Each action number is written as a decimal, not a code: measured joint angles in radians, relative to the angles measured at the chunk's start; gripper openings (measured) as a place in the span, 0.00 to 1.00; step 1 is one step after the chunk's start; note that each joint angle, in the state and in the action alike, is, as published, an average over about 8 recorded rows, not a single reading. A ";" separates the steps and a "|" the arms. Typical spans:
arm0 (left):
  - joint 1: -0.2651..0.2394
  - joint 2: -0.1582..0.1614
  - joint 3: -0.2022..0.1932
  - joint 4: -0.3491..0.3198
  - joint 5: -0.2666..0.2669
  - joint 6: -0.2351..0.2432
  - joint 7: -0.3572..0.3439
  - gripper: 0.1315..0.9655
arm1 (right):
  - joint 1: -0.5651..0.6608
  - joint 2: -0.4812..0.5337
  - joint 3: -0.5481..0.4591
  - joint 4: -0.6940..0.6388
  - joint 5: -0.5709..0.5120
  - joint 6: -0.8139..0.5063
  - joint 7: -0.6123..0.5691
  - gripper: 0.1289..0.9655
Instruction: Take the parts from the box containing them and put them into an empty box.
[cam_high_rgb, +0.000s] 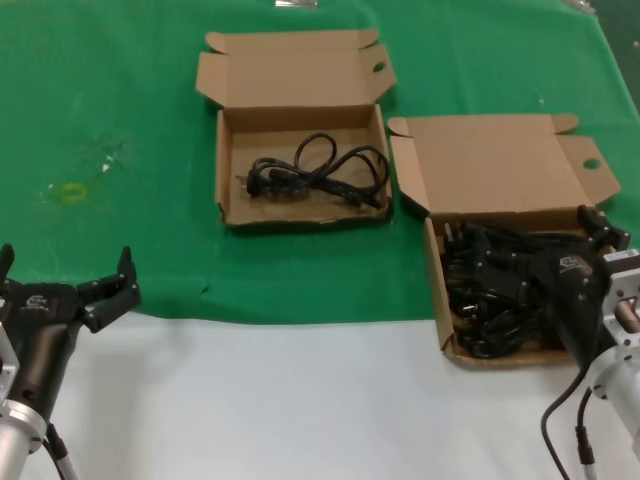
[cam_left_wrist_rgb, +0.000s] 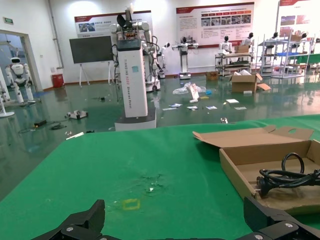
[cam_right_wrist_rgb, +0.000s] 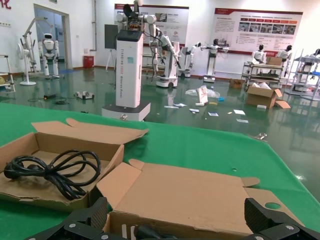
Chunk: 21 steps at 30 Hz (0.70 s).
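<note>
Two open cardboard boxes stand on the green mat. The far box (cam_high_rgb: 232, 215) holds one looped black power cord (cam_high_rgb: 320, 168), which also shows in the left wrist view (cam_left_wrist_rgb: 285, 177) and the right wrist view (cam_right_wrist_rgb: 50, 172). The near right box (cam_high_rgb: 436, 290) holds a heap of several black cords (cam_high_rgb: 490, 290). My right gripper (cam_high_rgb: 535, 250) is open, low over this heap, with its fingers (cam_right_wrist_rgb: 95, 215) spread wide above the box's back wall (cam_right_wrist_rgb: 165, 225); a black plug (cam_right_wrist_rgb: 145, 232) lies just below. My left gripper (cam_high_rgb: 65, 275) is open and empty at the near left, over the mat's front edge.
The green mat (cam_high_rgb: 120, 200) covers the far part of the table; a white surface (cam_high_rgb: 300, 400) lies at the front. A yellow mark (cam_high_rgb: 72, 190) sits on the mat at the left. The boxes' open lids (cam_high_rgb: 290, 70) stand toward the back.
</note>
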 joint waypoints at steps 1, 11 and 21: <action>0.000 0.000 0.000 0.000 0.000 0.000 0.000 1.00 | 0.000 0.000 0.000 0.000 0.000 0.000 0.000 1.00; 0.000 0.000 0.000 0.000 0.000 0.000 0.000 1.00 | 0.000 0.000 0.000 0.000 0.000 0.000 0.000 1.00; 0.000 0.000 0.000 0.000 0.000 0.000 0.000 1.00 | 0.000 0.000 0.000 0.000 0.000 0.000 0.000 1.00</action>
